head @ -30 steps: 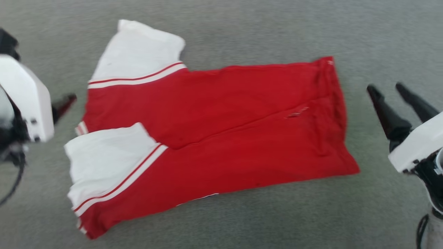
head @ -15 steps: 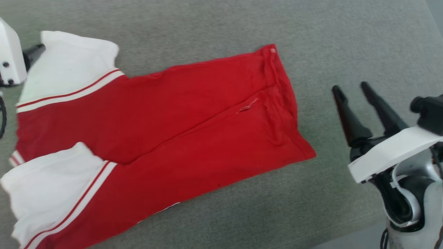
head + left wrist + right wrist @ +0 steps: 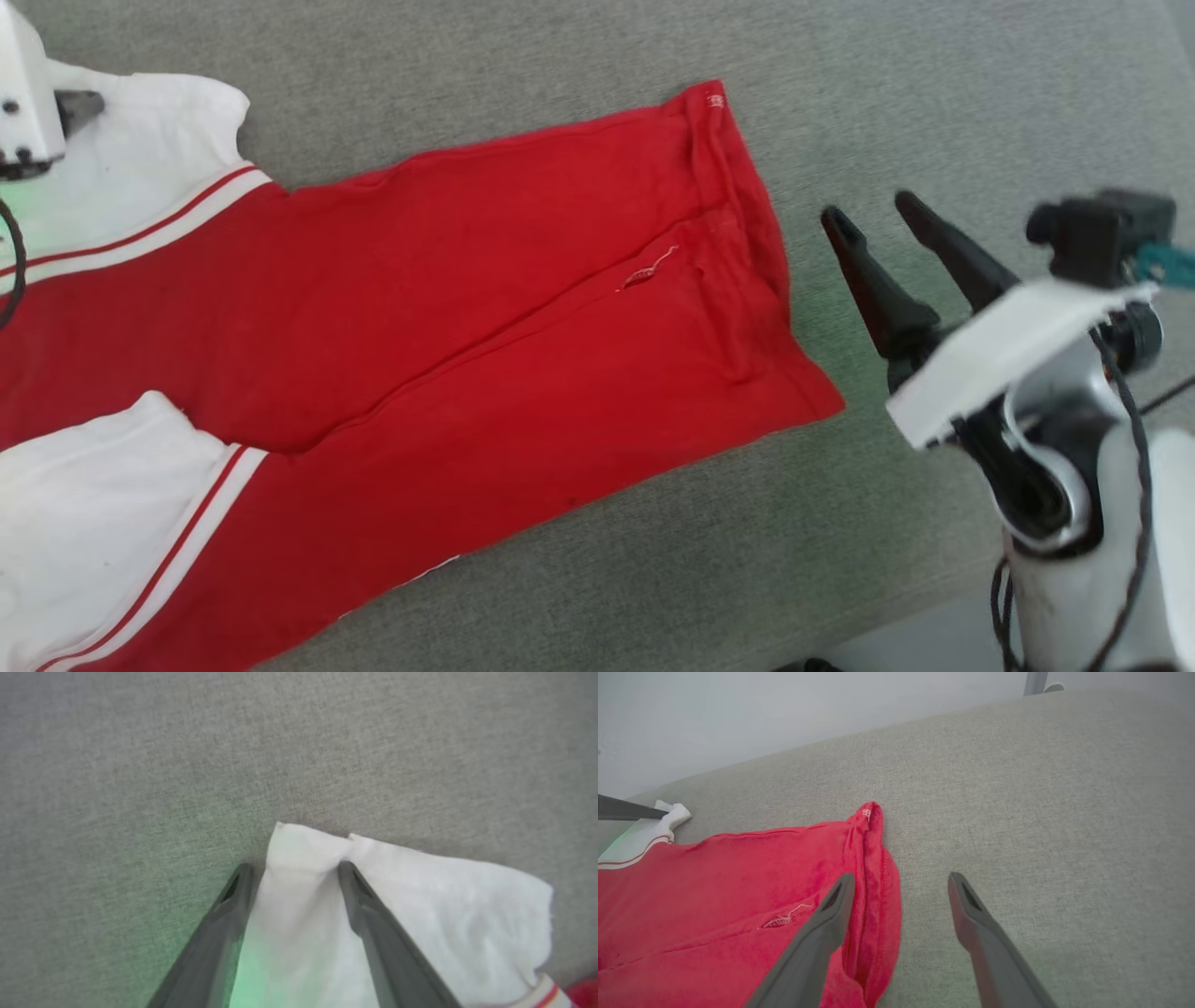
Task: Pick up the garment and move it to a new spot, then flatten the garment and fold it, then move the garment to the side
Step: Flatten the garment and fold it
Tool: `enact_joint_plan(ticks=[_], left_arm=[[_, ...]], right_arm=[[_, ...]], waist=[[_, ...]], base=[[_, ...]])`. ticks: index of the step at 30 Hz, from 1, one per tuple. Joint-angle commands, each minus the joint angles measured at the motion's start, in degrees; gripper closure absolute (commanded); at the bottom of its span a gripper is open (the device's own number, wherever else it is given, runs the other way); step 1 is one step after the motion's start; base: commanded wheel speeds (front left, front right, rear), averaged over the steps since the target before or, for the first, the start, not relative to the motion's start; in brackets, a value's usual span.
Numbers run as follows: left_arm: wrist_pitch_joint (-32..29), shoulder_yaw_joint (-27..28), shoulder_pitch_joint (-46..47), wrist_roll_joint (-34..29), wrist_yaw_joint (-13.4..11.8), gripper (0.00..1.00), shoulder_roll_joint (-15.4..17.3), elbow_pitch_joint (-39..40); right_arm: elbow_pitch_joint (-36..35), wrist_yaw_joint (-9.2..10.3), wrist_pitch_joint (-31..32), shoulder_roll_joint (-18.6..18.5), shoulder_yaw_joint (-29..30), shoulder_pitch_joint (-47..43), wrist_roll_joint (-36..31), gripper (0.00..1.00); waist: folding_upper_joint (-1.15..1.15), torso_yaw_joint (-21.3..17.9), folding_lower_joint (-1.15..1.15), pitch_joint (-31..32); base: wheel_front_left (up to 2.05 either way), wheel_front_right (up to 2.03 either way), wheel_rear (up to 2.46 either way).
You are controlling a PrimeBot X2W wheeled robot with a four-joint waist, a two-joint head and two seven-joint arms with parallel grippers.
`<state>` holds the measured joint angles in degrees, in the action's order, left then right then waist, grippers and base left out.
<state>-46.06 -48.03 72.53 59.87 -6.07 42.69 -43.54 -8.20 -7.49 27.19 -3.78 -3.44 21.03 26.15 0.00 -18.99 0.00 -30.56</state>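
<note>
1. The red shirt [image 3: 467,308] lies flat on a gray cloth-covered surface [image 3: 934,93], with a long fold line running down its middle
2. One white sleeve [image 3: 159,149] is at the far left corner and the other white sleeve [image 3: 84,504] is nearer the robot, both on the robot's left side
3. Each sleeve has a white and red stripe band [image 3: 140,233] where it meets the red part
4. The left gripper [image 3: 293,868] has its two fingers spread wide, and the corner of the far sleeve lies between them
5. The cloth puckers a bit by one finger [image 3: 364,905], so that finger may be touching it, but it is hard to be sure
6. The right gripper [image 3: 868,207] is spread wide too and holds nothing; it sits just beside the shirt's bottom hem [image 3: 738,233], with gray surface between its fingers
7. A small white thread bit [image 3: 644,275] shows on the red cloth near that hem
</note>
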Motion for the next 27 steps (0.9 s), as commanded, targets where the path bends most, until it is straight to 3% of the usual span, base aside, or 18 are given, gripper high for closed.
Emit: enact_joint_plan(ticks=[1,13,22,23,24,25,27], left_arm=[[-1.7,-1.8,-3.4,0.3,-0.1,1.00,-1.4,-2.0],[0.1,-3.3,3.2,-1.7,4.4,1.00,-8.7,-7.2],[2.3,-3.6,5.7,-2.0,7.0,1.00,-11.9,-11.3],[2.7,-3.7,5.9,-2.1,7.4,1.00,-12.2,-11.6],[3.2,-3.6,6.2,-2.1,7.7,1.00,-12.6,-11.9],[3.4,-3.6,6.3,-2.0,7.9,1.00,-12.9,-12.3],[4.0,-3.7,6.7,-2.2,8.4,1.00,-13.4,-13.0]], right_arm=[[0.5,0.00,0.5,-0.4,-0.3,1.3,0.1,0.00],[19.4,0.00,9.7,-4.0,-4.7,21.0,1.5,0.00],[34.3,-0.01,21.5,-5.4,-13.2,30.6,2.9,0.00],[35.4,-0.01,22.9,-5.4,-13.8,31.0,3.8,0.10],[36.3,-0.02,24.6,-5.7,-14.9,31.7,4.0,0.61],[37.0,-0.01,26.1,-6.5,-15.8,32.1,4.0,1.00],[37.4,-0.01,28.0,-7.5,-16.5,32.7,5.0,1.00]], waist=[[0.00,0.4,0.00,-0.5],[0.00,5.4,0.00,-3.1],[0.00,7.4,0.00,-3.8],[0.00,7.6,0.00,-3.8],[0.00,7.8,0.00,-3.8],[0.00,8.0,0.00,-3.7],[0.00,8.5,0.00,-3.3]], base=[[0.00,0.00,0.00],[0.00,0.00,0.00],[0.00,0.00,0.00],[0.00,0.00,0.00],[0.00,0.00,0.00],[0.00,0.00,0.00],[0.00,0.00,0.00]])
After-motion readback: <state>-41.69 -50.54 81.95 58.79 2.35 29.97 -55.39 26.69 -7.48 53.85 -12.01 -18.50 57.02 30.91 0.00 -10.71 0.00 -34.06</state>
